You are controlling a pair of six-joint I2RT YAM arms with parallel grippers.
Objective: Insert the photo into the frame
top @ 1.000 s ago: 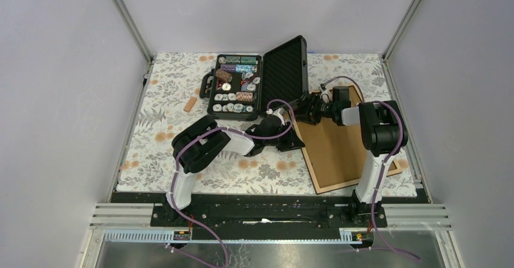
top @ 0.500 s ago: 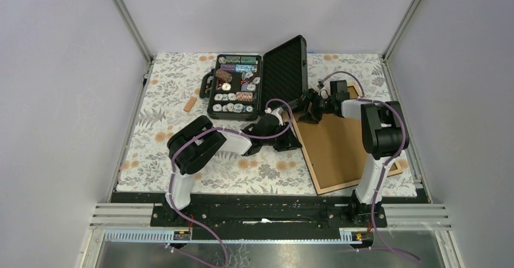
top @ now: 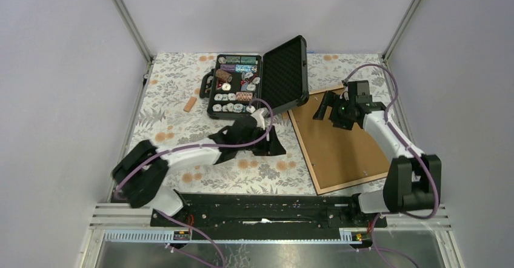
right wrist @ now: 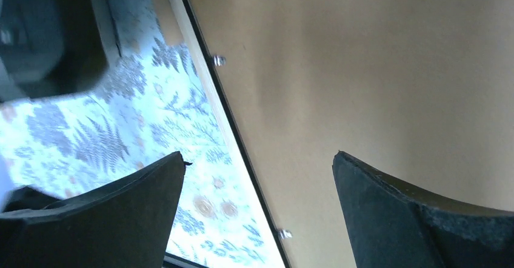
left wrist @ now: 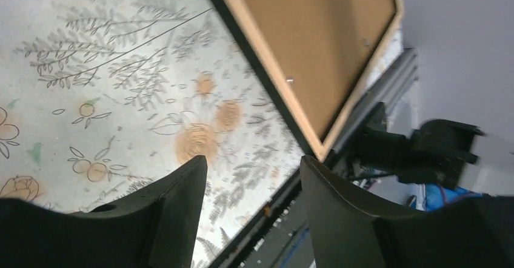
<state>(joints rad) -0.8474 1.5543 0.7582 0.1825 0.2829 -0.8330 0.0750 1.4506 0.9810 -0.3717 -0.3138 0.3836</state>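
Observation:
The frame lies back side up on the right of the floral mat, brown backing board inside a light wood rim with black edges. It also shows in the left wrist view and in the right wrist view. The photo is not in view in any frame. My left gripper is open and empty, low over the mat just left of the frame's left edge. My right gripper is open and empty above the frame's far left part.
An open black case of poker chips stands at the back centre, its lid upright near the frame's far corner. A small tan piece lies left of the case. A black rail runs along the near edge.
Both grippers have left the frame's left edge. The left arm has drawn back a little to the left and risen. The right arm has swung out right, its gripper now over the frame's far part.

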